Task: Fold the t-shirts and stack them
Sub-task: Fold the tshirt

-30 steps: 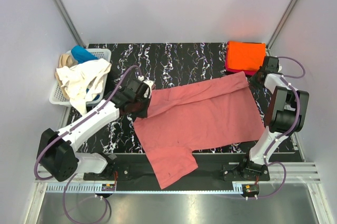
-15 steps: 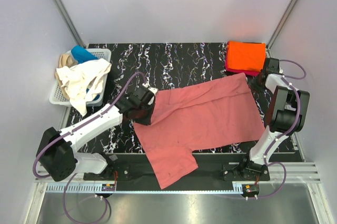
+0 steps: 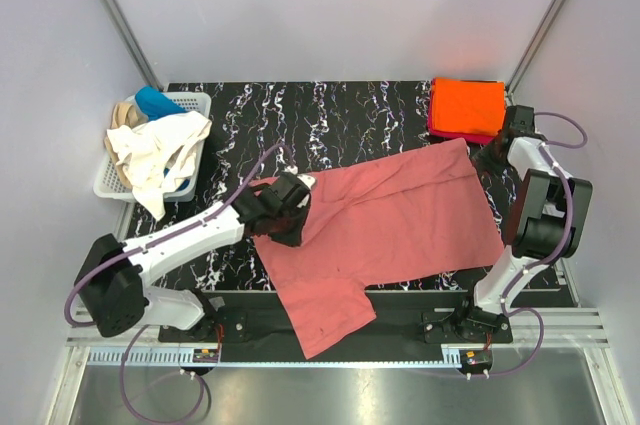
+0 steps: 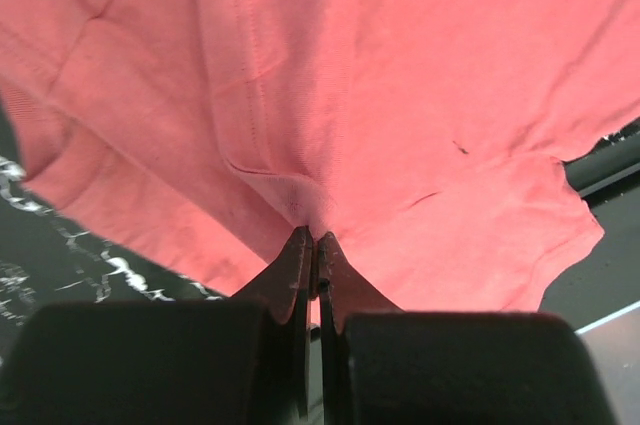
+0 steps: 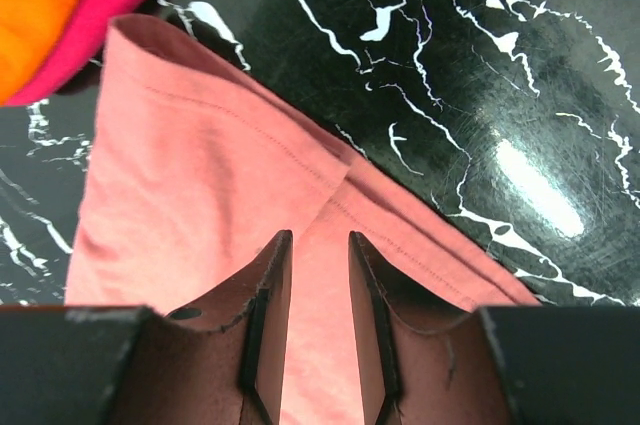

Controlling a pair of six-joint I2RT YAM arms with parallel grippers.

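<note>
Top external view: salmon-pink t-shirt (image 3: pixel 390 215) lies spread on the black marbled table (image 3: pixel 350 110). Its long axis runs from near-left to far-right, and one flap hangs over the near edge by the arm bases. The far-right corner sits just beside the folded orange tee (image 3: pixel 467 105), which is stacked on a magenta tee (image 3: pixel 447 133).

Left gripper (image 4: pixel 312 243) is at the shirt's left edge, jaws clamped tight on a bunched ridge of the pink cloth. The whole body of the shirt lies to that claw's right, so I judge a fold would carry this edge rightward across the long axis.

Right gripper (image 5: pixel 318 245) hovers over the far-right corner with its jaws part-way apart and nothing pinched; the hem lies flat below. The right arm is nearer that corner and the stack.

White lattice basket (image 3: pixel 198 98) at far left holds a cream-white tee (image 3: pixel 160 150) spilling over its rim, plus blue (image 3: pixel 155 102) and tan (image 3: pixel 122 113) ones.

Hard to tell:
- Whether the left claw has a sleeve, a side seam or the hem.
- Collar not visible.
- Left fingertips are hidden under the wrist in the top view.
- Magenta tee is mostly covered.
</note>
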